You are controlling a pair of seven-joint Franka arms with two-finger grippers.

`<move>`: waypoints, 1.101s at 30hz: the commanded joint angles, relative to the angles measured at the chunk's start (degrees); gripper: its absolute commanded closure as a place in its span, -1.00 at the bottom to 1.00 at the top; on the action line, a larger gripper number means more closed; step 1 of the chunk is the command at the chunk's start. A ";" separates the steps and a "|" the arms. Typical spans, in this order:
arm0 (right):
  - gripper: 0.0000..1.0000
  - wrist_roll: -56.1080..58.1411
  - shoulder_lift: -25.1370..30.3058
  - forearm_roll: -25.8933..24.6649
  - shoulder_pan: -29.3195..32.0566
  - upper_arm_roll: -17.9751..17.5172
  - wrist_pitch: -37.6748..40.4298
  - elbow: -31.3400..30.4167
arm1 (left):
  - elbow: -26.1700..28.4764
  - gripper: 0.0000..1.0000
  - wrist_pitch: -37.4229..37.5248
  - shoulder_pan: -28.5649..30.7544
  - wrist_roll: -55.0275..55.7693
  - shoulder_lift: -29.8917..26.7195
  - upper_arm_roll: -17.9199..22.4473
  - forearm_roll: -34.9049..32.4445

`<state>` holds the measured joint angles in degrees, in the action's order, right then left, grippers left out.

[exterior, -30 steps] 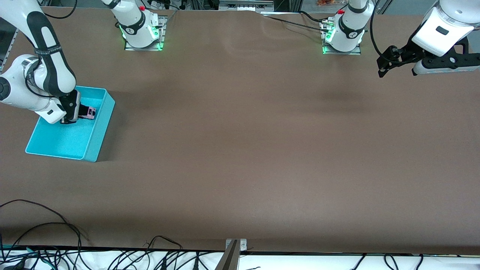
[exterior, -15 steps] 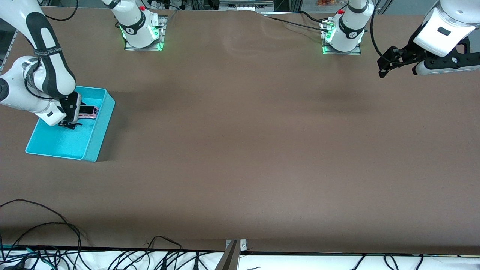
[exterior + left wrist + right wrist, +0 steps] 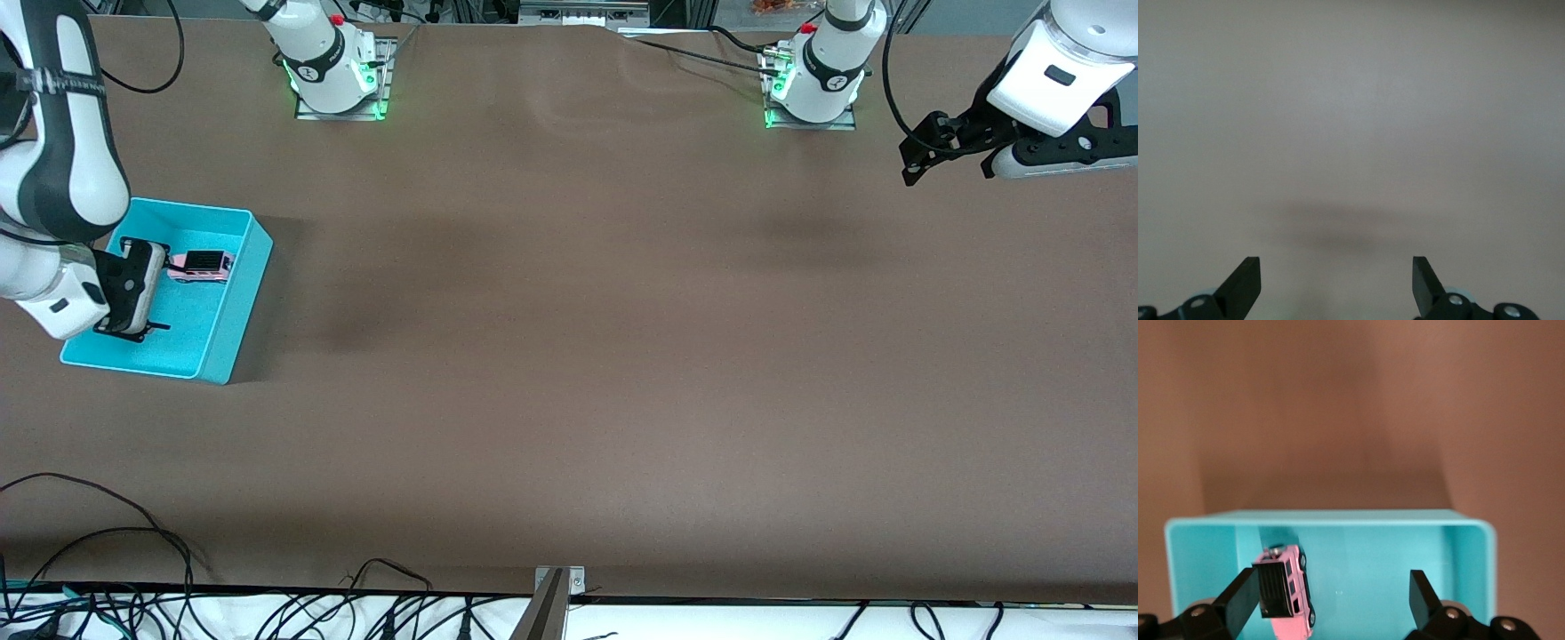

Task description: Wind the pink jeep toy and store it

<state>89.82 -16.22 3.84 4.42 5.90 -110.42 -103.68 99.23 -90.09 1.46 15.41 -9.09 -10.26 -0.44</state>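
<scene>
The right gripper (image 3: 133,331) hung spread and empty over the cyan bin (image 3: 233,311), the pink jeep toy (image 3: 202,265) lying inside. The left gripper (image 3: 909,169) waited, spread, above bare table (image 3: 569,356).

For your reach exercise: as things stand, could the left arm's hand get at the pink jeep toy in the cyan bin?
Probably not. The left hand hangs open at its own end of the table, while the pink jeep toy lies in the cyan bin at the right arm's end, under the open right hand.

The table (image 3: 569,356) wears a matt brown covering, smooth. The cyan bin (image 3: 233,307) looks like smooth plastic. The pink jeep toy (image 3: 202,265) seems glossy plastic.
</scene>
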 commanded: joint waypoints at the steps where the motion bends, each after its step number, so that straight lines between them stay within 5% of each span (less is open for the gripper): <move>1: -1.00 -12.27 -0.74 -0.33 -1.43 -0.63 6.97 7.43 | -1.59 -1.00 1.23 0.13 0.59 0.57 0.15 -1.58; 15: -1.00 -57.35 -0.74 -1.65 -8.29 -0.71 19.89 20.09 | -1.59 -1.00 1.23 1.44 0.15 0.74 0.24 -1.49; 26: -1.00 -90.14 -0.74 -2.26 -12.68 -0.71 21.92 25.28 | -1.50 -1.00 1.23 2.67 -0.12 1.09 0.51 -1.67; 33: -1.00 -93.77 -0.66 -5.25 -13.12 -0.80 22.71 26.69 | -1.50 -1.00 1.23 4.17 -0.38 1.53 0.42 -1.14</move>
<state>-0.71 -16.05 0.42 -8.57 5.04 -90.13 -79.75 99.23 -89.98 4.93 15.32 -8.70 -9.58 -0.52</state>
